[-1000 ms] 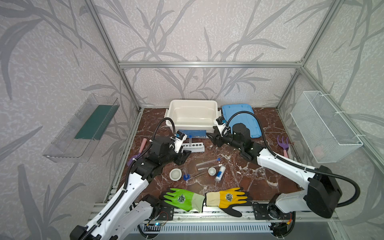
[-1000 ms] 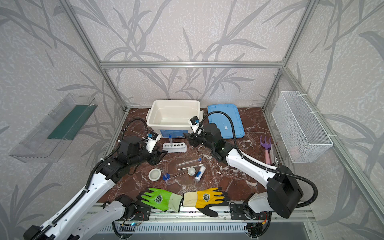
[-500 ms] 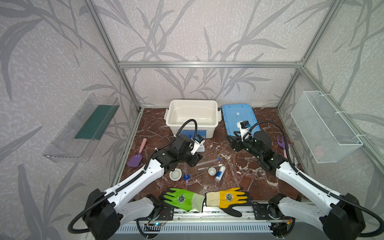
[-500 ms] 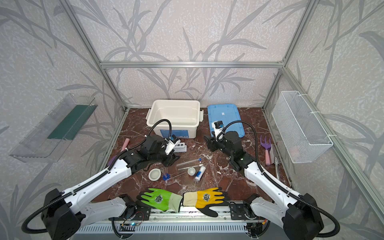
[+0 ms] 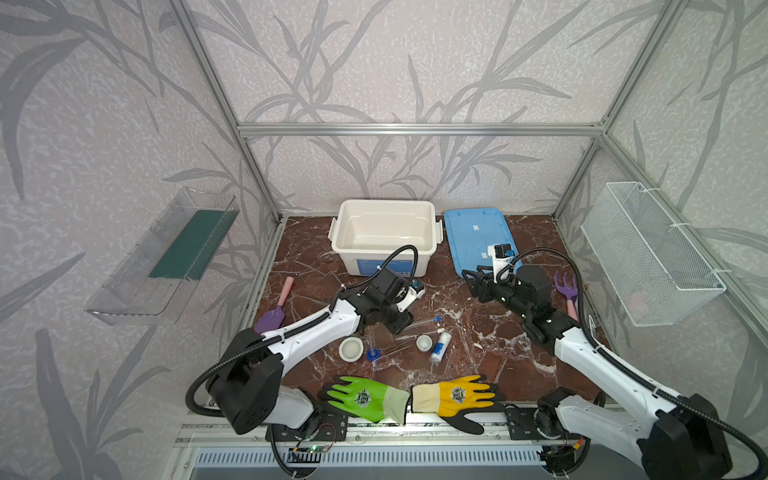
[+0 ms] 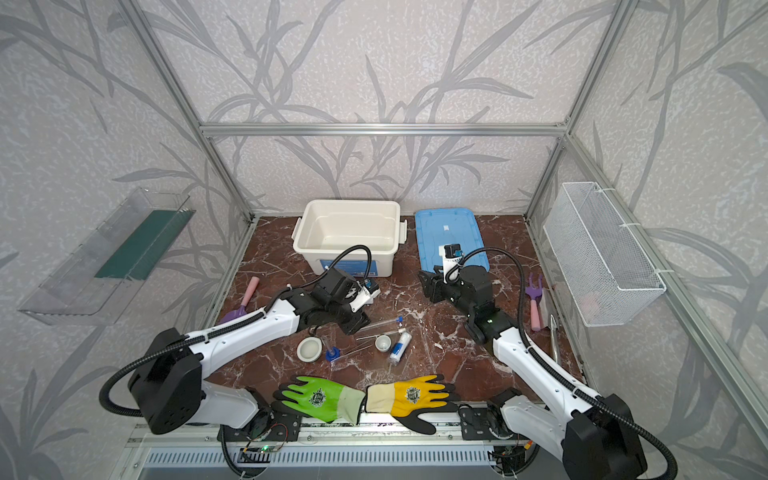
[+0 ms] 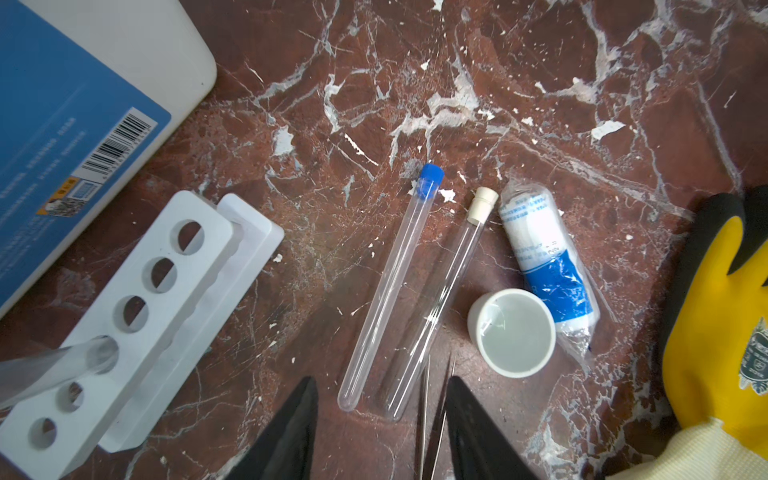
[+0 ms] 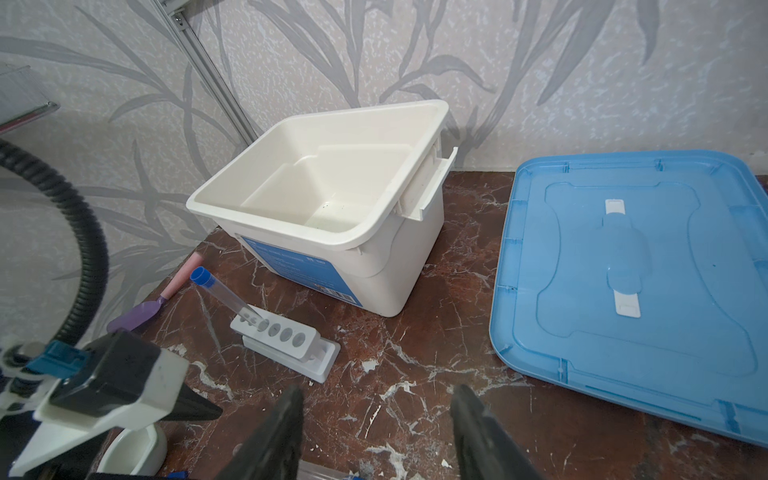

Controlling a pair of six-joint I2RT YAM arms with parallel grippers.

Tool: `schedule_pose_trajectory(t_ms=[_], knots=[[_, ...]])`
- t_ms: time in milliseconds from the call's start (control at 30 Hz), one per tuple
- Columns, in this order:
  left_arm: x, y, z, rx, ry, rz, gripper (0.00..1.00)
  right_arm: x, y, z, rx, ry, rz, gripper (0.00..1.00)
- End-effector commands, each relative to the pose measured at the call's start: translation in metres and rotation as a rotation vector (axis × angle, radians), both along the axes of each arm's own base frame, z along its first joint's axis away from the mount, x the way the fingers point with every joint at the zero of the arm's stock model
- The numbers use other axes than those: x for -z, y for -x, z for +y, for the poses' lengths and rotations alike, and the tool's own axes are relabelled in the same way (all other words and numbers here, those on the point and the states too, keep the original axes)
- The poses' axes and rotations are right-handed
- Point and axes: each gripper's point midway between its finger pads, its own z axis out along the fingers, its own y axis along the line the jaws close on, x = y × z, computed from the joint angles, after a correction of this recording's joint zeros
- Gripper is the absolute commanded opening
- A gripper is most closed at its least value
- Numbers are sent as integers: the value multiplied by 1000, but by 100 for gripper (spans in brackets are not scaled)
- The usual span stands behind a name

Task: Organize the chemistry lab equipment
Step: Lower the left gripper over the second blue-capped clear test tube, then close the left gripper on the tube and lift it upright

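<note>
My left gripper (image 7: 381, 380) is open and low over the marble, its jaws either side of the round ends of a blue-capped test tube (image 7: 390, 286) and a white-capped test tube (image 7: 440, 299), with the metal tweezers (image 7: 424, 415) beside them. A small white dish (image 7: 513, 332) and the blue-labelled bottle (image 7: 544, 257) lie close by. The white six-hole rack (image 8: 286, 338) holds one tilted blue-capped tube (image 8: 224, 297). A wider dish (image 5: 351, 348) and the blue-based cylinder (image 5: 374, 347) sit near the left arm. My right gripper (image 8: 377, 388) is open and empty, right of the rack.
The empty white bin (image 8: 332, 199) stands at the back with its blue lid (image 8: 644, 311) flat beside it. Green glove (image 5: 365, 397) and yellow glove (image 5: 455, 399) lie at the front edge. A purple trowel (image 5: 274, 309) is left, a purple rake (image 5: 567, 291) right.
My left arm has swung from the rack over to the loose tubes, its jaws narrowing slightly. My right arm has pulled back from the rack towards the right.
</note>
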Motion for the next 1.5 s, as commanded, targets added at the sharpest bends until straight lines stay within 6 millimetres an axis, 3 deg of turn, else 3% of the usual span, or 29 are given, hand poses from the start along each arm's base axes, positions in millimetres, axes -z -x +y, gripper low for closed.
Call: schedule_pose_trajectory(t_ms=[0, 467, 1467], knots=[[2, -4, -5, 55, -41, -9, 50, -1, -4, -2, -1, -38, -13, 57], [45, -12, -17, 123, -166, 59, 47, 6, -11, -6, -7, -59, 5, 57], [74, -17, -28, 166, -222, 116, 33, 12, -7, -9, -10, -87, 10, 57]])
